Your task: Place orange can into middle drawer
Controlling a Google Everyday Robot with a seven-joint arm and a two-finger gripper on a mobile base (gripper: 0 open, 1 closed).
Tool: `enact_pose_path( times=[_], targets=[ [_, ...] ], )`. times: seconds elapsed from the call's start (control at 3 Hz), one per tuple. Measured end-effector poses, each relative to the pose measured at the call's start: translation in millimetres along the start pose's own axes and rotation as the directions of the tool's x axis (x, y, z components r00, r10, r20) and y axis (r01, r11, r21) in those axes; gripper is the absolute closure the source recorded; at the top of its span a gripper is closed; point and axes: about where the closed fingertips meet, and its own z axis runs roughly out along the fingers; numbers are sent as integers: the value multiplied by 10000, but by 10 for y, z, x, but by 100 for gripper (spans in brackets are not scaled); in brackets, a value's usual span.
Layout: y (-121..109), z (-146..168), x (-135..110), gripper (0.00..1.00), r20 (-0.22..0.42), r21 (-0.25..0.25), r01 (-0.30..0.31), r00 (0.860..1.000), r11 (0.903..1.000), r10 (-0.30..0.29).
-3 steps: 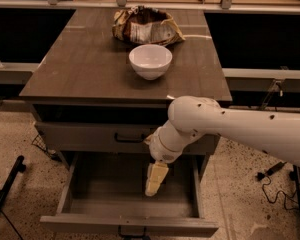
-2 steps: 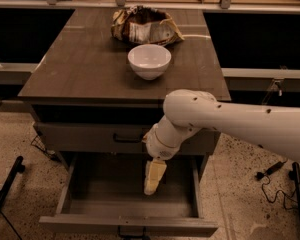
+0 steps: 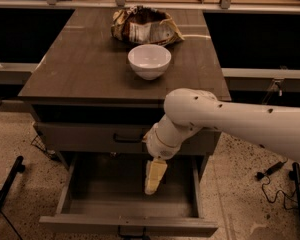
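Above the floor of the wide grey-brown wooden middle drawer (image 3: 105, 186), the cream two-finger gripper (image 3: 152, 186) pointed down. Its jaw state could not be told, and the small orange metal can was unseen. Whether the gripper held anything, and so whether a release was called for next, could not be told either.

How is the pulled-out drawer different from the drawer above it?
The middle drawer is pulled out, so its floor shows; the upper drawer is shut, showing only its front. The robot's hand hangs down over the middle drawer, not the upper drawer. Both are grey-brown wood and sit under the same tabletop.
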Motion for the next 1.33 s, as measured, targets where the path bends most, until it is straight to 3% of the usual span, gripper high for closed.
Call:
enact_pose_path(
  times=[0.33, 0.67, 1.0, 1.33],
  targets=[
    [3, -3, 7, 0, 0, -1, 1, 10000, 10000, -1],
    [4, -2, 10, 11, -1, 0, 0, 10000, 10000, 0],
    [4, -2, 11, 29, -2, 1, -1, 10000, 10000, 1],
    [4, -3, 11, 38, -2, 2, -2, 10000, 10000, 2]
  ],
)
